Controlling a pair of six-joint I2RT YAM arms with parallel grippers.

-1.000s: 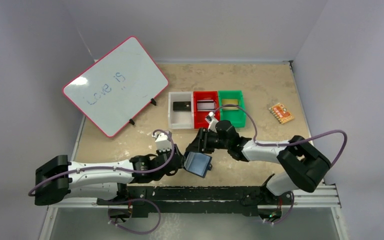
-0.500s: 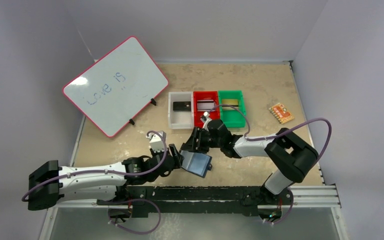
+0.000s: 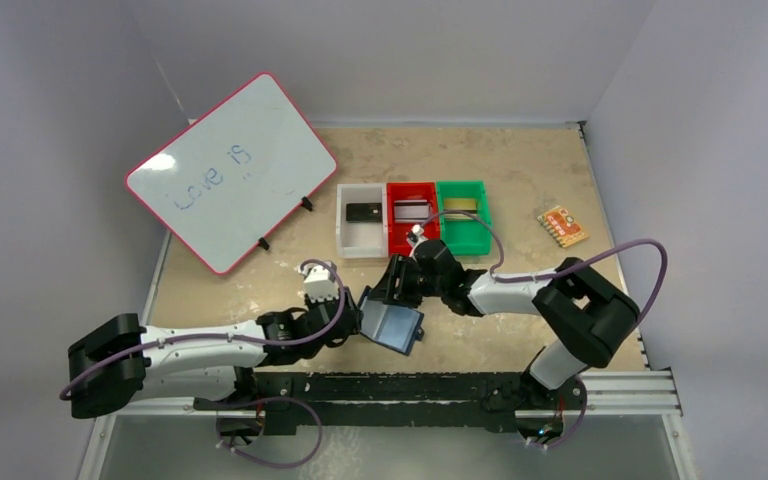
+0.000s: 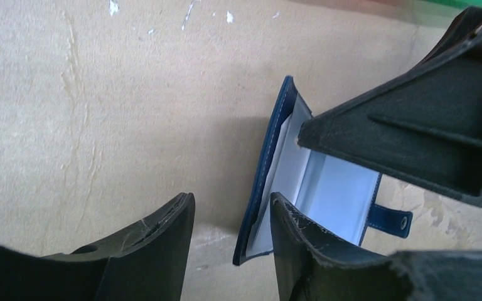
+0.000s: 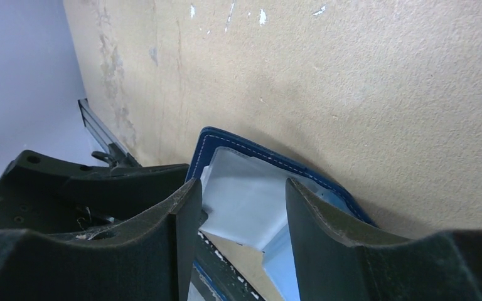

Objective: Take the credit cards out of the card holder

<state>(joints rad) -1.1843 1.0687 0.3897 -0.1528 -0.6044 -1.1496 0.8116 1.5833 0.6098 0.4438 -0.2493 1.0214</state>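
Observation:
The navy-blue card holder lies open near the table's front edge, pale blue-grey inside up, its snap tab to the right. No card shows in it. My left gripper is open. In the left wrist view its jaws straddle the holder's raised left flap without clamping it. My right gripper is open just behind the holder. In the right wrist view the holder's pale lining lies between its fingers. A right finger shows over the holder.
White, red and green trays stand in a row behind, each with a card in it. An orange patterned piece lies at the right. A pink-framed whiteboard leans at the back left. The front rail is close.
My right gripper has shifted slightly at the holder. My left gripper shifted slightly at the holder's left edge. The holder's left flap shifted a little to the left.

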